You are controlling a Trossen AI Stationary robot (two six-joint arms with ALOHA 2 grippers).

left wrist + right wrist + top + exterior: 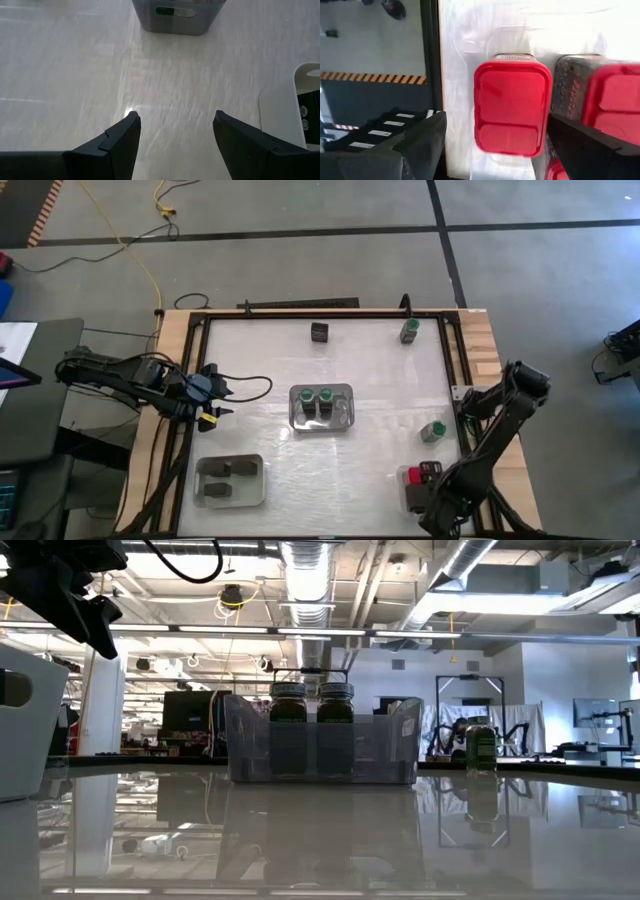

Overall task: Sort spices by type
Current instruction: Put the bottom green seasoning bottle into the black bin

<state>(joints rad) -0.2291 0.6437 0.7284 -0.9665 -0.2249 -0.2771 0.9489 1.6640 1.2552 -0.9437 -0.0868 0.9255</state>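
A clear tray (322,423) at the table's middle holds two green-lidded jars (317,395), which the low view (311,712) also shows. Two more green-lidded jars stand loose, one at the far right (409,330) and one on the right side (433,431). A dark container (320,332) stands near the far edge. A tray at the near left (230,492) holds dark containers (228,471). My right gripper (496,120) is open above a near-right tray (404,477), its fingers on either side of a red-topped box (512,107); a second red-topped box (615,97) stands beside it. My left gripper (176,116) is open above bare table at the left.
A dark frame (300,316) runs around the white table top. The table's left rail and a cable lie close to my left arm (150,380). Open table surface lies between the centre tray and the near edge (330,480). The room shows beyond the far edge.
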